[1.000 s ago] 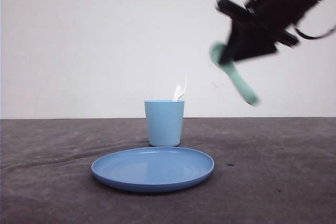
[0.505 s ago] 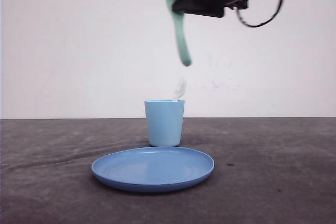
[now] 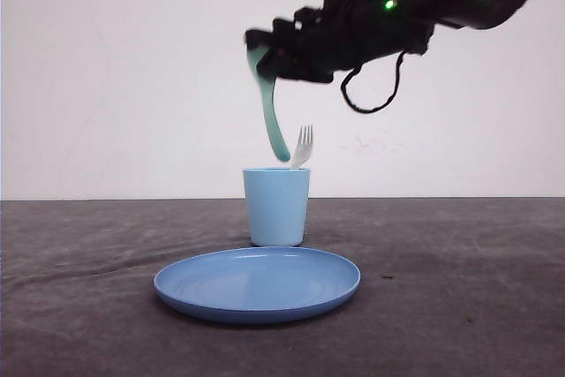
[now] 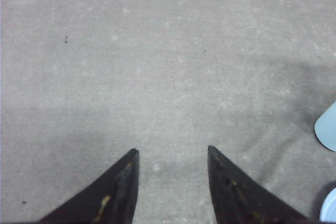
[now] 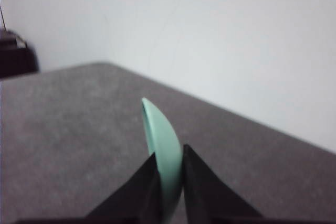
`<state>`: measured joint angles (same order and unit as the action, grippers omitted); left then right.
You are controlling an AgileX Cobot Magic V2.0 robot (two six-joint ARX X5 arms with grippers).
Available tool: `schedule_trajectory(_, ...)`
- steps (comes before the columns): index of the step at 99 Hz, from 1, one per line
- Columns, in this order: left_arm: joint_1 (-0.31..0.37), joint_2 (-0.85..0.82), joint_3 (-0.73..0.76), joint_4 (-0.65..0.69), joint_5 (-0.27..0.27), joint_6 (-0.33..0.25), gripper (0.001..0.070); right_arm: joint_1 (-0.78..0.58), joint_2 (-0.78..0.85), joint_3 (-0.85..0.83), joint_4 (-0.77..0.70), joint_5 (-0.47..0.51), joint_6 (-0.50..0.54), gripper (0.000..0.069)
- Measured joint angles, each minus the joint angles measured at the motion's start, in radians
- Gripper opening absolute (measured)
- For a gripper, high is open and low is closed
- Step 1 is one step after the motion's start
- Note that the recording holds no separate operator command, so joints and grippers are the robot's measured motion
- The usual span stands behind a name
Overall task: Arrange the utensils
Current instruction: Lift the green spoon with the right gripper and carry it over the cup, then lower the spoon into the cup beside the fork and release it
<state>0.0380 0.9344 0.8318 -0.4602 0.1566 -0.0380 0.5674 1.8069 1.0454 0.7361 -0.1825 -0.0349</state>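
Right claw point(image 5: 167, 182) clamped on pale mint-green spoon point(image 3: 270, 116), handle tip down, just above cup point(image 3: 276, 207).

We see only the tines and neck of the fork point(image 3: 303, 147) above the rim of the cup point(image 3: 276, 207); its handle is hidden inside. The upper part of the spoon point(image 3: 271, 112) is lost in the dark, blurred right pincer point(image 3: 265, 52), whose arm runs off the top edge of the front view. In the right wrist view the spoon's handle disappears between the fingers point(image 5: 140, 192). In the left wrist view the plate point(image 4: 328, 127) is cut by the frame's edge, and the left pincer point(image 4: 170, 153) shows only its tips.
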Motion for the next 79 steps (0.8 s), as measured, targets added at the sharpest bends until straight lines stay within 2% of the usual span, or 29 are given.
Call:
schedule_trajectory(49, 0.0, 0.0, 0.0, 0.0, 0.0, 0.0, 0.024, 0.015, 0.109, 0.052, -0.165, 0.0, -0.021, 0.0039)
schedule_trajectory(79, 0.0, 0.0, 0.0, 0.0, 0.0, 0.0, 0.024, 0.026, 0.119, 0.052, -0.172, 0.0, -0.022, 0.0039)
